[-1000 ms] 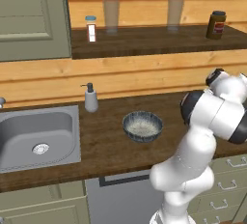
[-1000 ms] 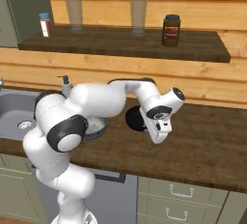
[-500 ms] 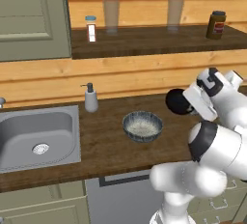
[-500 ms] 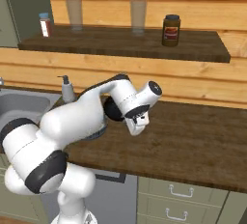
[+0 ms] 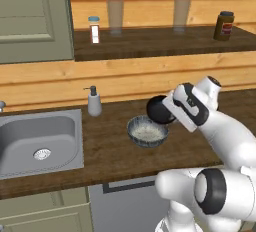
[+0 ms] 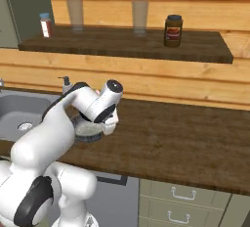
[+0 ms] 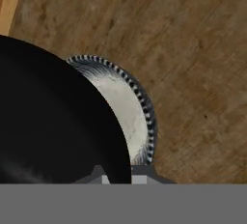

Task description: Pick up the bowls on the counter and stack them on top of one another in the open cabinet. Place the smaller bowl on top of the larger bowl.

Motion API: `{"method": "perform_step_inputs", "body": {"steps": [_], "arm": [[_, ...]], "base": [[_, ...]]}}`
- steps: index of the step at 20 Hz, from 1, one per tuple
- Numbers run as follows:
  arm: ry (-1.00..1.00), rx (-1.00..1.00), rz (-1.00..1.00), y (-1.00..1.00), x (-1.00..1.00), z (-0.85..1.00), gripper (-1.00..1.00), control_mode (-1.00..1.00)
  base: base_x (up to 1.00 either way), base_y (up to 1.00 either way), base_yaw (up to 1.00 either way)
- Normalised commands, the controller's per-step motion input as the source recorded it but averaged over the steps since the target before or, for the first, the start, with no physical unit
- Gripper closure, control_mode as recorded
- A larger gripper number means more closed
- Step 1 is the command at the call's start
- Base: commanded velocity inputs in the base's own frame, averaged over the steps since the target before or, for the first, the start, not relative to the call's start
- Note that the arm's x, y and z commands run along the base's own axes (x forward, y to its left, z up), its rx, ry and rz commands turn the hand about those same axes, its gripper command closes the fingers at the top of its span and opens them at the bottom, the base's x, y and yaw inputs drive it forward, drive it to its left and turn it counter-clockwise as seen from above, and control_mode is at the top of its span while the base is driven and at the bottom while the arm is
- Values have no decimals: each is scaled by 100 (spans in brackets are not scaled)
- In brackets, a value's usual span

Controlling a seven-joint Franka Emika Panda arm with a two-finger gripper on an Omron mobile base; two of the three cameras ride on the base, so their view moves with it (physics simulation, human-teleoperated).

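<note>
Bowls: two, a small black bowl (image 5: pixel 159 109) and a grey bowl (image 5: pixel 147 131).
Small black bowl: plain, glossy, round; it was raised off the surface (image 5: pixel 110 146), pinched at its rim by the gripper (image 5: pixel 170 112), hanging above the grey bowl's far right edge; in the hand view it hid the left part of the grey bowl.
Grey bowl: wide, shallow, ribbed dark outside, whitish speckled inside; it sat on the surface right of the sink (image 5: pixel 37 143).
Jaws: pressed together on the black bowl's rim.
Open cabinet shelf (image 5: pixel 160 41): two glasses (image 5: pixel 115 17), one white bottle (image 5: pixel 94 29), one brown jar (image 5: pixel 224 25).
Soap dispenser (image 5: pixel 93 102): one, right of the sink, near its back corner.
Sink: one, steel.
</note>
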Motion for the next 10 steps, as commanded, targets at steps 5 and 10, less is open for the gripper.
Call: {"method": "perform_step_inputs", "body": {"steps": [5, 10], "arm": [[5, -5, 0, 67, 19, -1, 100, -100], [18, 0, 0, 14, 26, -32, 100, -100]], "base": [[0, 0, 0], [0, 0, 0]]}}
